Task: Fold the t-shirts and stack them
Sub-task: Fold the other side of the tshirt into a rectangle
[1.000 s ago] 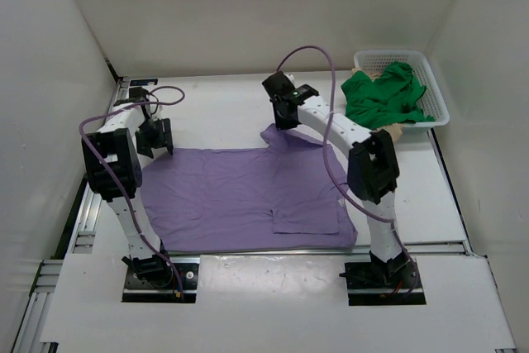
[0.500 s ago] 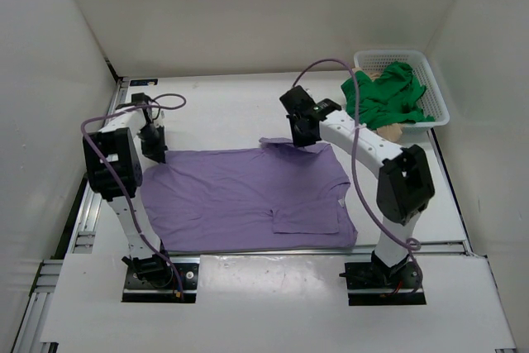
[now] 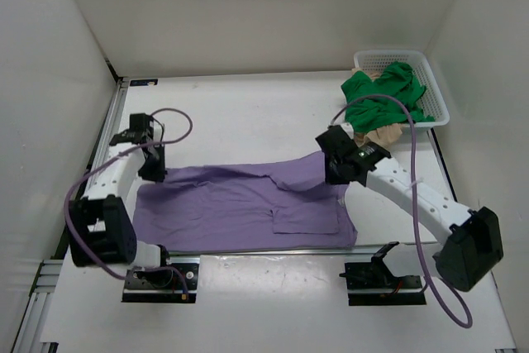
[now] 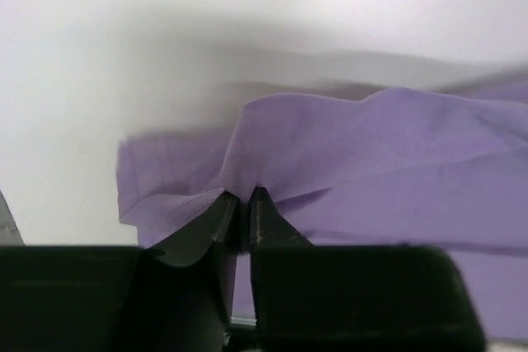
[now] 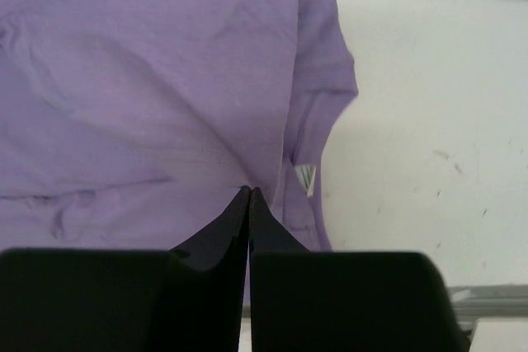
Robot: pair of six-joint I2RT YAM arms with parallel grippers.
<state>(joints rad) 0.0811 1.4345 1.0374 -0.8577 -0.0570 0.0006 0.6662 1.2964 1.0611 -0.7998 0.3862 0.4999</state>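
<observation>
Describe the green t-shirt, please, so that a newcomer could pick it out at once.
On the table, in the far right corner, stands a white mesh basket. The green t-shirt lies crumpled in it, spilling over its left rim. It alone is green: the beige shirt peeks out beneath it, and the lavender shirt lies spread mid-table.

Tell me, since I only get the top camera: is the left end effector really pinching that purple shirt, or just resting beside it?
Observer: Pinching. The left wrist camera shows the left end effector closed on a raised fold of the lavender t-shirt.
Visitor: And the right one?
Observer: Its wrist camera shows the right end effector shut on the same shirt, beside a small white label.
</observation>
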